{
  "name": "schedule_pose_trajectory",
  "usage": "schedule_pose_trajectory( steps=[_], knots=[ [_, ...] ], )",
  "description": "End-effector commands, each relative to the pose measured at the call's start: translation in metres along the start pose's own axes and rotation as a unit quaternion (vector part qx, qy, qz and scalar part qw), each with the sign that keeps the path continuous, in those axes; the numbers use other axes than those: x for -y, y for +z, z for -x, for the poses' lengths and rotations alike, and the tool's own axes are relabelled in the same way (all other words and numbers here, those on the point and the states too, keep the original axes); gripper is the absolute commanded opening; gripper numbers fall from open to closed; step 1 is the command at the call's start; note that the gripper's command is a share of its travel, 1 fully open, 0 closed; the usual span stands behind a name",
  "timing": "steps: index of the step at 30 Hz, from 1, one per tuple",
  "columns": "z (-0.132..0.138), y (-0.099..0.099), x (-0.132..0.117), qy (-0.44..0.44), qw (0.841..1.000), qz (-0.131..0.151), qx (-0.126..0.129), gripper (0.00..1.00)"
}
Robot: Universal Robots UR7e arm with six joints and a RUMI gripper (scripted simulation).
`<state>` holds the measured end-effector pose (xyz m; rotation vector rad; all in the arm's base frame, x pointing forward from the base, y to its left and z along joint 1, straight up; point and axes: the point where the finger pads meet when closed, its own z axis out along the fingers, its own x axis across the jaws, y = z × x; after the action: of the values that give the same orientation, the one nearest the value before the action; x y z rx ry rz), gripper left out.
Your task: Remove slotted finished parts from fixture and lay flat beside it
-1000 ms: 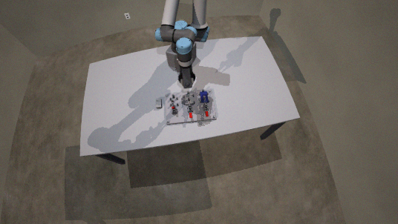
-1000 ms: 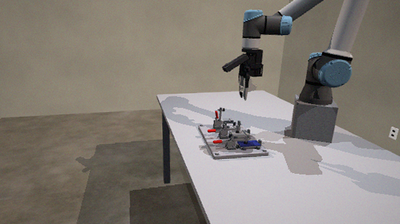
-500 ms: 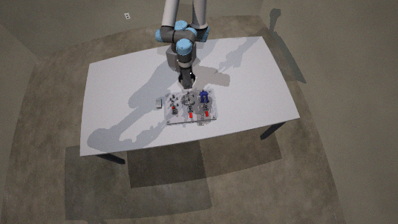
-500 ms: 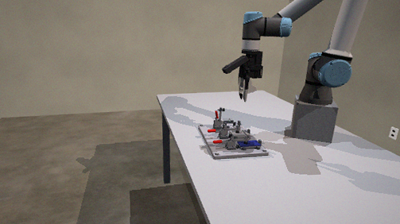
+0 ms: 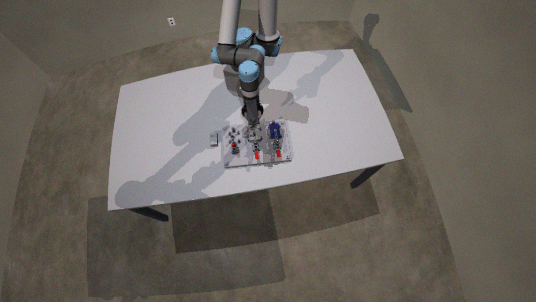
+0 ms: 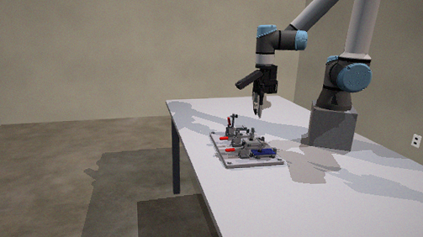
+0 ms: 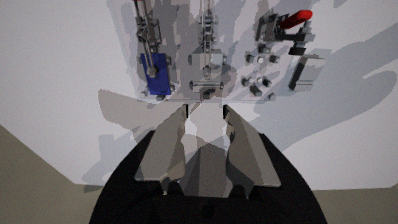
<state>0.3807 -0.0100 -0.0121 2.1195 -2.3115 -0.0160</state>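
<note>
Workshop-like robot cell: arm [image 5: 249,72] [image 6: 266,42], clamp fixture [image 5: 230,163] [image 6: 257,164] on table [image 5: 165,120] [image 6: 326,206] [image 7: 55,70], bare walls.

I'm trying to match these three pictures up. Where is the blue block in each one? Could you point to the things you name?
Top: right of center, on the far right of the fixture [image 5: 257,163] [image 6: 257,164].
Exterior: just below and right of center, at the fixture's near end.
Wrist: upper left, under a clamp arm.
Shared landmark: the block [image 5: 274,129] [image 6: 263,152] [image 7: 159,82] sits beside a middle gray part [image 5: 255,134] [image 7: 207,60].
</note>
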Motion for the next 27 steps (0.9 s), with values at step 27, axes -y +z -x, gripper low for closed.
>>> schedule_pose_trajectory(
  steps=[27],
  knots=[
    [-0.001, 0.006, 0.078, -0.001, 1.000, -0.007, -0.003, 0.28]
  ],
)
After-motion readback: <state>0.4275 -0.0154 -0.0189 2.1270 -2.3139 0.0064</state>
